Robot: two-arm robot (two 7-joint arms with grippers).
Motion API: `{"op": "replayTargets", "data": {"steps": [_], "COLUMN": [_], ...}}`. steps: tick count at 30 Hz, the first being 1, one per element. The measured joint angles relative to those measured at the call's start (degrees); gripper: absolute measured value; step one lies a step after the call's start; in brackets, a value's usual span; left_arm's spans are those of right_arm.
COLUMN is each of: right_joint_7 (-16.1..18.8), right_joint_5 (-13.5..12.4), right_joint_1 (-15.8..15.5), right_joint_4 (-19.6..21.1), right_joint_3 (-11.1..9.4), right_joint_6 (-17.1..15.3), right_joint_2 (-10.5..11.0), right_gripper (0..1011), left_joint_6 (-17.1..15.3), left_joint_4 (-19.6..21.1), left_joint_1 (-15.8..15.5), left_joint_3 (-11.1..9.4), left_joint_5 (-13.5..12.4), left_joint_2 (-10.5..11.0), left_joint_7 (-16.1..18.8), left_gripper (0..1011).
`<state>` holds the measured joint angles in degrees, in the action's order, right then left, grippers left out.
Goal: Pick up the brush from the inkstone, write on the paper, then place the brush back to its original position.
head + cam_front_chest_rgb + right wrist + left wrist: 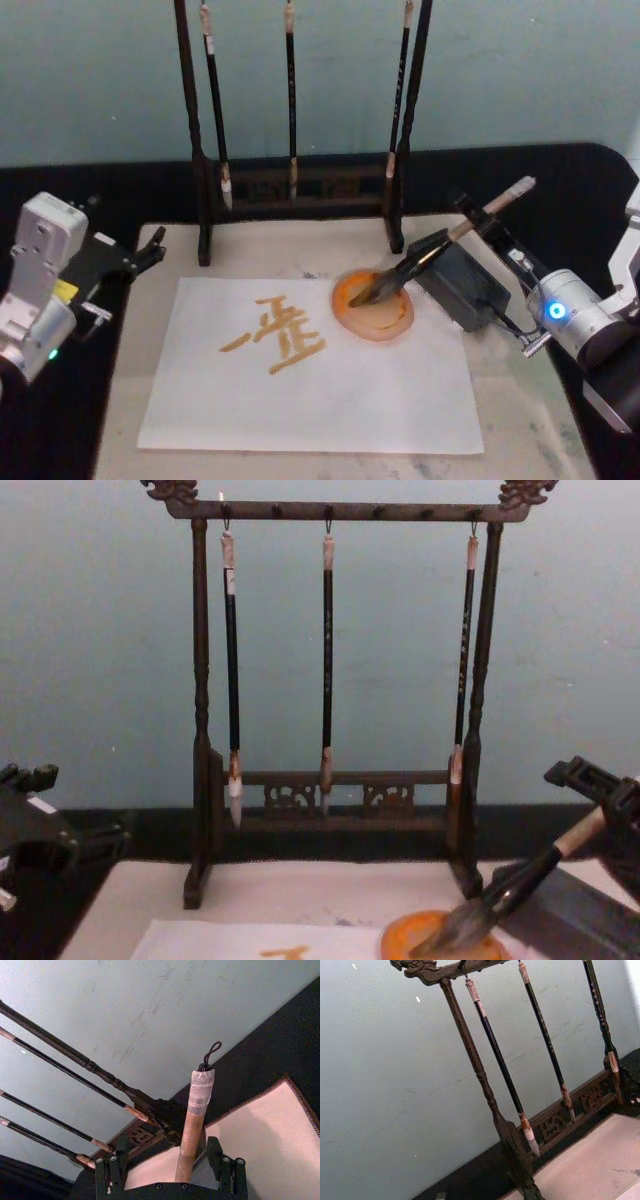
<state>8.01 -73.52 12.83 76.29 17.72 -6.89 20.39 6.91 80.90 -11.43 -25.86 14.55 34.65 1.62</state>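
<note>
The brush lies slanted, its grey tuft in the round orange inkstone and its pale upper handle pointing up to the right. My right gripper is open around the handle's middle, with a gap showing on each side of the handle between the fingers. In the chest view the tuft of the brush sits on the inkstone at the lower right. The white paper carries an orange written character. My left gripper is parked at the table's left edge.
A dark wooden rack with three thin hanging brushes stands at the back. A grey rectangular block lies right of the inkstone, under the brush handle. The cream mat lies under the paper, on a black cloth.
</note>
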Motion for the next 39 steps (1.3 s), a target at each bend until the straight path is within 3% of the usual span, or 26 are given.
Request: {"op": "replayTargets", "data": {"steps": [10, 17, 24, 30, 36, 39], "right_joint_7": [-1.3, -3.4, -5.4, -6.6, -7.8, -8.8], "right_joint_5": [-1.9, -3.5, -3.3, 0.6, 9.3, 16.0], "right_joint_1": [-1.6, -4.9, -7.5, -8.5, -7.4, -6.1], "right_joint_4": [1.9, 6.2, 10.2, 13.5, 15.3, 15.6], "right_joint_3": [0.3, 0.2, 0.5, 1.5, 3.4, 5.2], "right_joint_6": [1.0, 1.4, 2.7, 4.6, 6.7, 7.8], "right_joint_2": [1.6, 3.8, 5.9, 7.7, 9.2, 10.1], "right_gripper": [1000, 1000, 1000, 1000, 1000, 1000], "left_joint_6": [0.0, 0.0, 0.0, 0.0, 0.0, 0.0], "left_joint_4": [0.0, 0.0, 0.0, 0.0, 0.0, 0.0], "left_joint_1": [0.0, 0.0, 0.0, 0.0, 0.0, 0.0], "left_joint_3": [0.0, 0.0, 0.0, 0.0, 0.0, 0.0], "left_joint_5": [0.0, 0.0, 0.0, 0.0, 0.0, 0.0], "left_joint_2": [0.0, 0.0, 0.0, 0.0, 0.0, 0.0], "left_joint_7": [0.0, 0.0, 0.0, 0.0, 0.0, 0.0], "left_gripper": [1010, 1010, 1010, 1010, 1010, 1010]}}
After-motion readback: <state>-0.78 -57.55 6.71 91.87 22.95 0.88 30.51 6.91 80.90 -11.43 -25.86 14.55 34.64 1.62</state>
